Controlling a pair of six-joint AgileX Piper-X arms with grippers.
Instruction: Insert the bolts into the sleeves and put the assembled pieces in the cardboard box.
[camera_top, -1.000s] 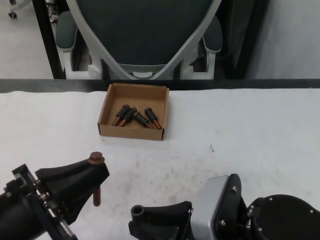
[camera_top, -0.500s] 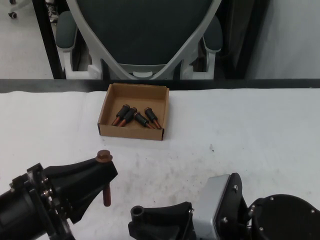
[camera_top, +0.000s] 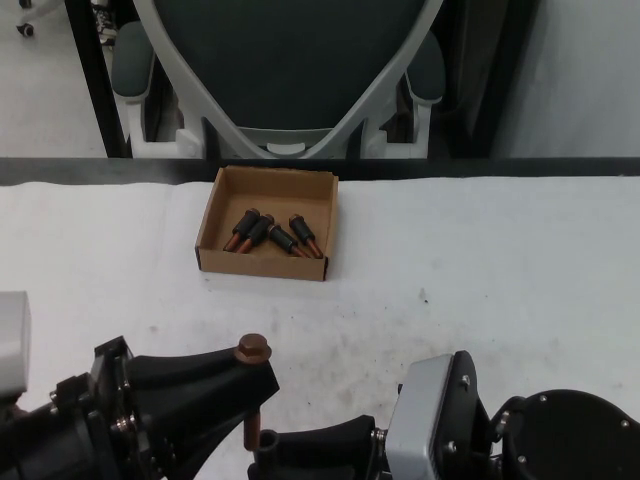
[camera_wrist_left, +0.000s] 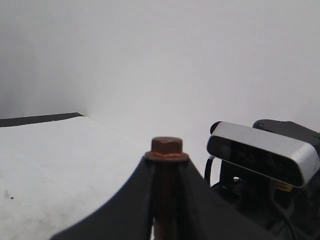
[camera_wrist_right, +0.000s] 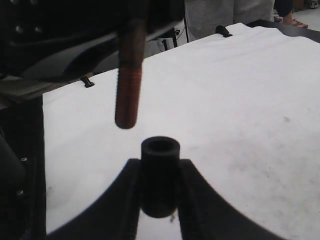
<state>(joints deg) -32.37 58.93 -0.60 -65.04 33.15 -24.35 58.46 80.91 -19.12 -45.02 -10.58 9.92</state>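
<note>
Four assembled pieces (camera_top: 281, 240) lie in one cardboard box (camera_top: 262, 263) — plus one bolt (camera_wrist_left: 166, 146) and one sleeve (camera_wrist_right: 160, 175), unjoined.

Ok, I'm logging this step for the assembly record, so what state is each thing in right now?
bolt: upright, head up, clamped in the left gripper, tip clear of the sleeve.
sleeve: upright, bore empty, clamped in the right gripper.
cardboard box: open, four assembled pieces lying inside.

office chair (camera_top: 290, 70) stood beyond the bench's (camera_top: 560, 169) far edge | white cloth (camera_top: 530, 250) covered the benchtop | dark speck (camera_top: 424, 297) lay on the cloth
</note>
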